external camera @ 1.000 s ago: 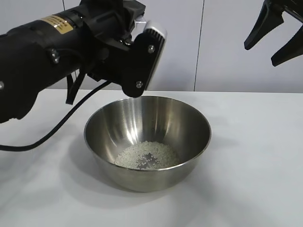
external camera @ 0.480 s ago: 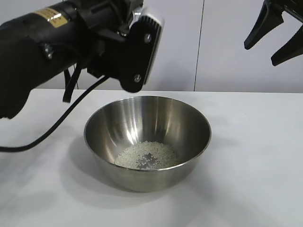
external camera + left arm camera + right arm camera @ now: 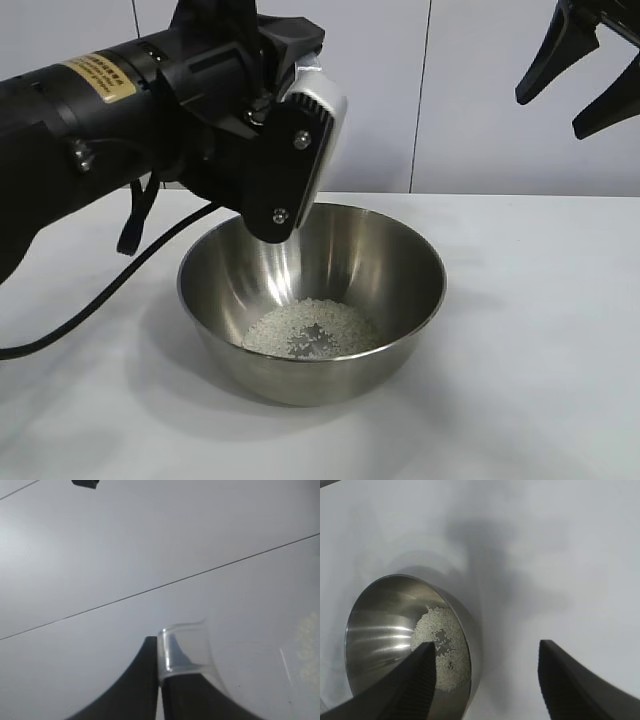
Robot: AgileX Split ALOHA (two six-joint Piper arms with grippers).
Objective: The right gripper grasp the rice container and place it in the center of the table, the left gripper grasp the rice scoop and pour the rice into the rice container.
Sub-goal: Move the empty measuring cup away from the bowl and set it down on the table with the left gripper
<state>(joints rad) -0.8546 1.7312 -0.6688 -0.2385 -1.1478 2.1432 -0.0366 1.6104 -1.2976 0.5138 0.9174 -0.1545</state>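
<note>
The left gripper [image 3: 161,700] has its jaws pressed together on the handle tab of the rice scoop [image 3: 184,650], a small clear plastic cup that juts out just past the black fingertips in the left wrist view. In the exterior view this gripper is hidden behind the white-edged plate [image 3: 300,150] of its bulky black arm, which hangs over the back left rim of the rice container [image 3: 312,300]; the scoop itself cannot be made out there. A yellow label [image 3: 100,77] sits on the arm, and a black cable [image 3: 110,290] loops down from it to the desk.

The right gripper [image 3: 578,78] is held high at the upper right of the exterior view, well apart from the bowl, its long tapered jaws spread apart with nothing between them. The right wrist view shows the same two dark fingers [image 3: 405,685] standing wide, with bare surface between them and the bowl below one of them.

The rice container, a wide shiny steel bowl, stands upright near the middle of the desk [image 3: 540,380]. The rice [image 3: 310,328] lies as a loose pale heap at its bottom, mirrored faintly in the polished wall.

The desk is plain, flat and white, carrying soft shadows of the bowl and arm. Behind it rises a pale grey wall [image 3: 480,100] divided by thin dark vertical seams.
</note>
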